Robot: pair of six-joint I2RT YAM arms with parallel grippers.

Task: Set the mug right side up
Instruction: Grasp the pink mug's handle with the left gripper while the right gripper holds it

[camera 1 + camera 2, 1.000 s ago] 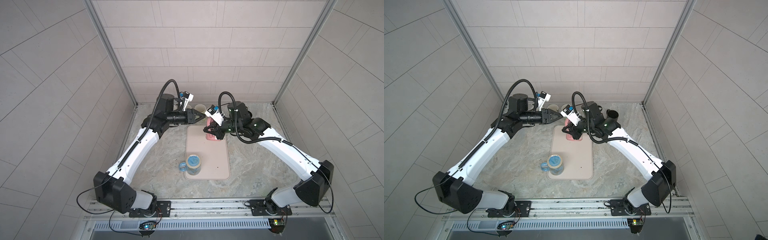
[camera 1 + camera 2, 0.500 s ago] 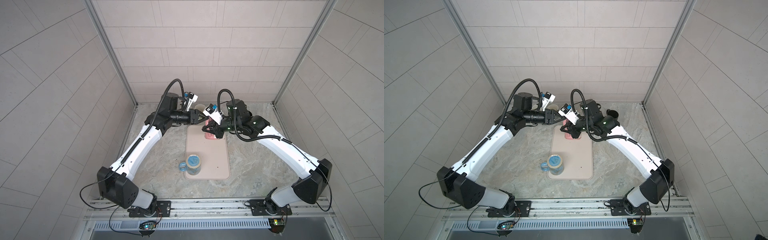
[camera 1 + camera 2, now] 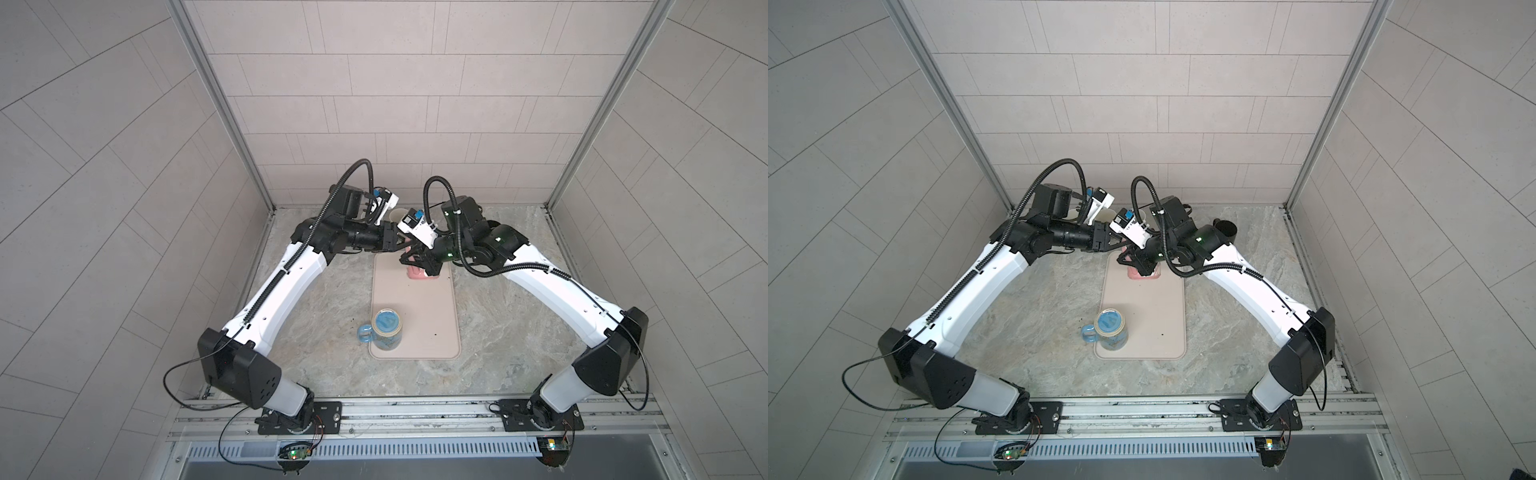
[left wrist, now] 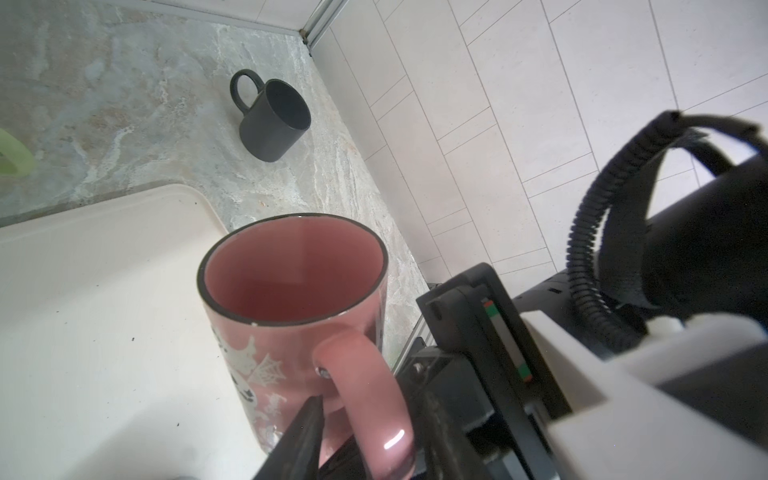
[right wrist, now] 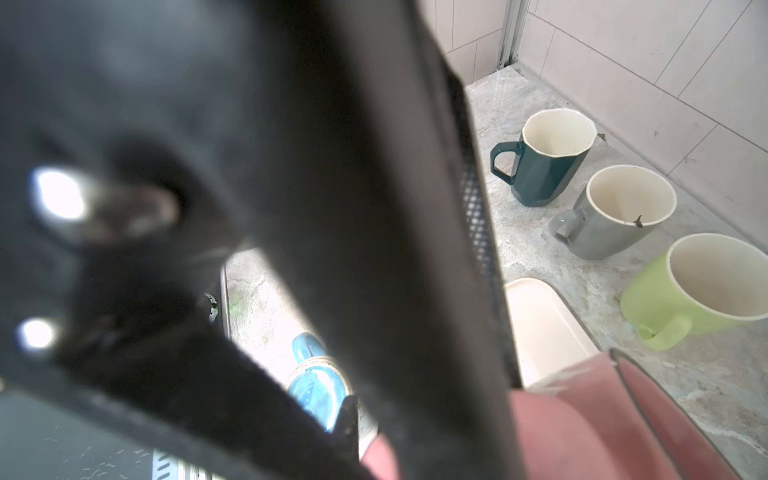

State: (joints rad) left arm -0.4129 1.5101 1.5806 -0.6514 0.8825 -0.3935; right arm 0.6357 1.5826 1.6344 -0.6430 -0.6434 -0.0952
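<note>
Beige mat [image 4: 83,311], pink mug [image 4: 266,365] near corner

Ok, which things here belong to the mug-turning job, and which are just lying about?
In the job: pink mug, upright, held by the right gripper; left gripper close by; blue mug, seemingly base-up on the mat.
Lying about: black mug, dark green mug, grey mug, lime mug, upright off the mat.
</note>
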